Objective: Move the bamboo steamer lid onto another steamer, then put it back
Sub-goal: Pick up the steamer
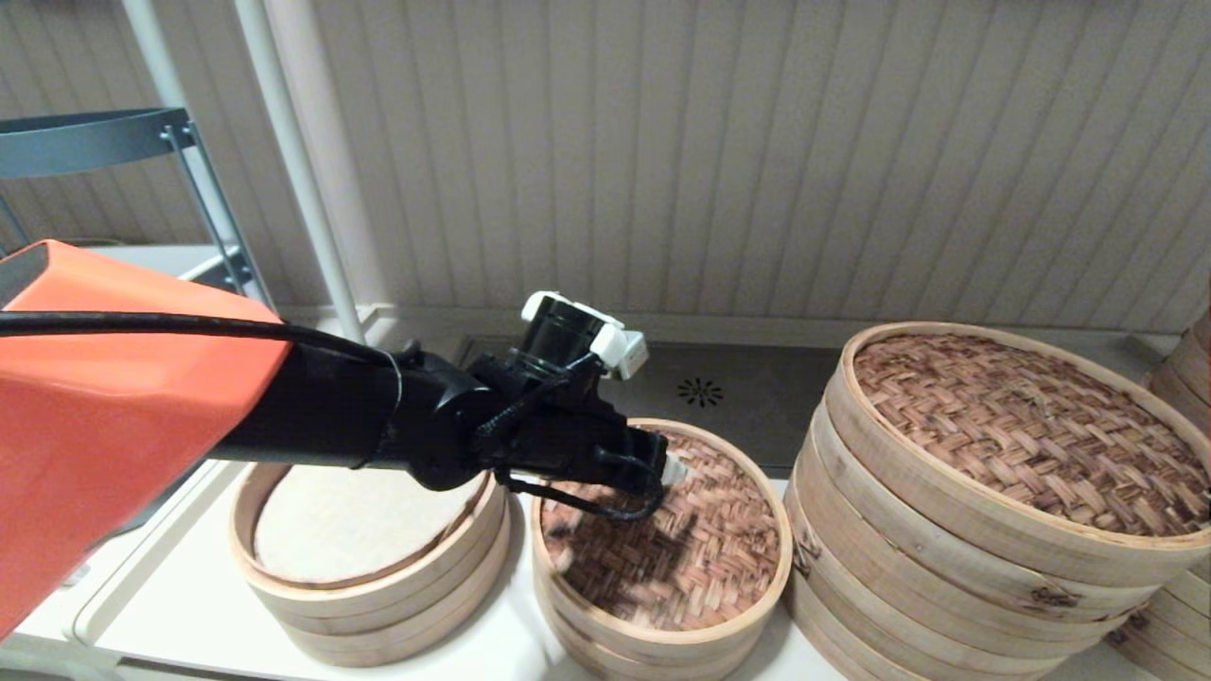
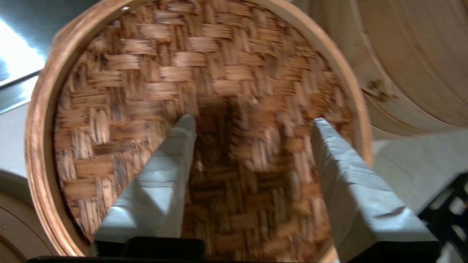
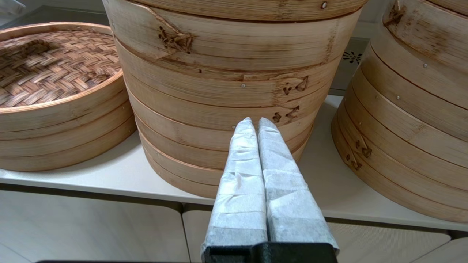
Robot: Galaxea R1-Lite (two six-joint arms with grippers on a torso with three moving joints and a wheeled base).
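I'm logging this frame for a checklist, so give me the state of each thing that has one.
Lid: seated on the middle small steamer, not lifted.
Left gripper: open, above the lid's centre.
Right gripper: shut, empty, parked before the large stack.
Low steamer: uncovered, pale liner showing.
Large stack: covered by its woven lid.

The bamboo steamer lid [image 1: 681, 549], small and round with a reddish-brown herringbone weave inside a pale wood rim, sits level on a pale steamer, just beside another steamer [image 1: 369, 558], which is low, uncovered and lined grey-white inside.
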